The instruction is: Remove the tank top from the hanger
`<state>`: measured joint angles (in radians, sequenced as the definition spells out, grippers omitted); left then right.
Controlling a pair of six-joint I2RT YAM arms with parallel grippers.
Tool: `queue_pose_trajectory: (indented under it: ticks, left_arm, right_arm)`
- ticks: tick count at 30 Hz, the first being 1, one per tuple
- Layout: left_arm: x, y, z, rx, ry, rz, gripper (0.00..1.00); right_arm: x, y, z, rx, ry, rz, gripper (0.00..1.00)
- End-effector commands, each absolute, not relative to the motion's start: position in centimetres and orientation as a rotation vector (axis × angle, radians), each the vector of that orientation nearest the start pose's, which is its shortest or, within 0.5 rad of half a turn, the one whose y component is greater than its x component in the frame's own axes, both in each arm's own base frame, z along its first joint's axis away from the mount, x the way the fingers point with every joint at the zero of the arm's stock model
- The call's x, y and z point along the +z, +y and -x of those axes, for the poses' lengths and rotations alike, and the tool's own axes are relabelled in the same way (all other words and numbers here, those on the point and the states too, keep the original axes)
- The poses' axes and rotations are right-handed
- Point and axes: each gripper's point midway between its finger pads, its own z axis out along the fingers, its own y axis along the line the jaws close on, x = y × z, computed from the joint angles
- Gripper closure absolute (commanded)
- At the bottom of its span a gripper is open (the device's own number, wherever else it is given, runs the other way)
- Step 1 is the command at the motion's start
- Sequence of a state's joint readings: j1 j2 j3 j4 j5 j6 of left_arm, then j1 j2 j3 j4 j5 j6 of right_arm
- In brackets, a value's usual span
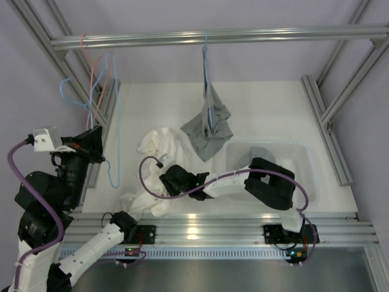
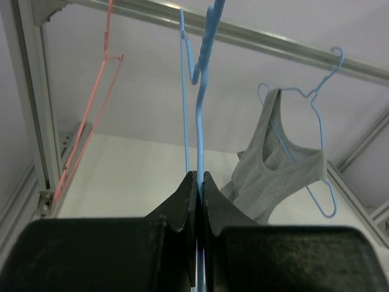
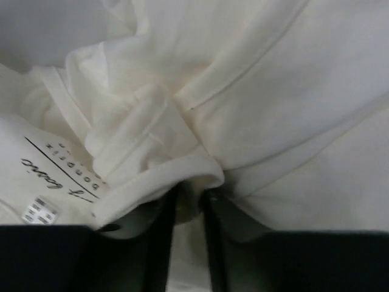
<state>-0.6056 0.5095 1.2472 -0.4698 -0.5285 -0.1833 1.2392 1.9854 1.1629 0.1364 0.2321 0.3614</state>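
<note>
White tank top lies off any hanger, crumpled in a heap on the worktop, left of centre and near the front edge. Printed neck label faces up in the right wrist view. Right gripper is down on the heap, fingers opening at a fold of the white cloth: letting go of the garment. Left gripper is raised at the far left, clenched tight on the wire of a blue hanger that carries no garment; its hook reaches up at the rail. A pink hanger hangs just left of it, bare. Further right on the rail hangs a gray tank top on a second blue hanger, its hem bunched low over the worktop. Clear bin sits on the right, partly hidden behind the right arm.
</note>
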Motion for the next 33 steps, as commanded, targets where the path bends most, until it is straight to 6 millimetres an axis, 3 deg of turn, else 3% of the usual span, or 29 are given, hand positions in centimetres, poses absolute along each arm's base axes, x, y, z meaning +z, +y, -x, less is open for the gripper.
queue_pose_trajectory:
  ticks: [1,3,4,5,6,8,9,11,12,14,15,17,18,21,27,29,30,31,33]
  left_arm:
    - [41.2,-4.6,-17.7,-0.322,1.632,0.052,1.00]
    - [39.4,-5.5,-17.1,-0.340,1.723,-0.013,1.00]
    - [39.2,-5.7,-17.0,-0.347,1.741,-0.019,1.00]
    - [38.5,-5.7,-16.8,-0.342,1.772,-0.025,1.00]
    - [38.4,-5.6,-16.6,-0.343,1.779,-0.022,1.00]
    - [38.6,-5.3,-16.3,-0.341,1.786,-0.006,1.00]
    - [38.2,-4.8,-16.2,-0.314,1.808,0.003,1.00]
    - [38.2,-4.7,-16.6,-0.276,1.836,0.003,1.00]
    - [38.0,-4.6,-16.8,-0.250,1.856,-0.002,1.00]
    - [38.6,-5.0,-18.1,-0.203,1.874,-0.027,1.00]
    - [38.7,-5.7,-19.1,-0.188,1.891,-0.047,1.00]
    - [40.7,-5.9,-20.0,-0.168,1.858,-0.061,1.00]
    - [41.3,-6.0,-20.7,-0.148,1.848,-0.058,1.00]
    - [42.4,-6.9,-24.3,-0.040,1.858,-0.049,1.00]
    - [47.7,-9.2,-29.6,-0.011,1.748,-0.004,1.00]
    - [49.0,-8.6,-31.0,0.032,1.722,0.042,1.00]
    - [49.5,-9.2,-31.8,-0.010,1.716,0.018,1.00]
    - [50.3,-7.7,-33.3,-0.001,1.701,0.061,1.00]
    - [50.7,-6.7,-34.9,-0.044,1.698,0.079,1.00]
  right_arm:
    - [4.6,48.1,-19.9,0.670,2.135,0.805,0.63]
    - [5.7,47.2,-20.1,0.661,2.118,0.786,0.38]
    - [8.4,47.0,-20.3,0.681,2.065,0.776,0.36]
    - [9.1,46.4,-20.1,0.683,2.046,0.784,0.35]
    - [11.7,46.2,-20.0,0.714,2.002,0.772,0.34]
    - [13.1,45.2,-19.5,0.727,1.966,0.801,0.34]
    - [15.6,44.7,-19.3,0.761,1.925,0.782,0.34]
    - [16.2,43.0,-18.9,0.757,1.919,0.774,0.33]
    - [18.6,42.3,-18.5,0.796,1.876,0.748,0.30]
    - [19.1,41.0,-17.6,0.820,1.863,0.760,0.24]
    - [20.8,40.4,-17.2,0.851,1.824,0.754,0.14]
    - [21.3,39.6,-16.3,0.886,1.810,0.779,0.11]
    - [22.6,39.1,-16.0,0.909,1.784,0.769,0.09]
    - [23.8,38.1,-15.1,0.950,1.758,0.762,0.01]
    - [25.0,37.0,-14.4,0.976,1.734,0.756,0.01]
    - [24.9,36.8,-14.2,0.978,1.735,0.758,0.01]
    - [25.2,36.6,-14.0,0.986,1.727,0.754,0.01]
    - [25.0,36.4,-14.0,0.983,1.732,0.751,0.01]
    - [25.3,36.2,-13.8,0.988,1.724,0.745,0.01]
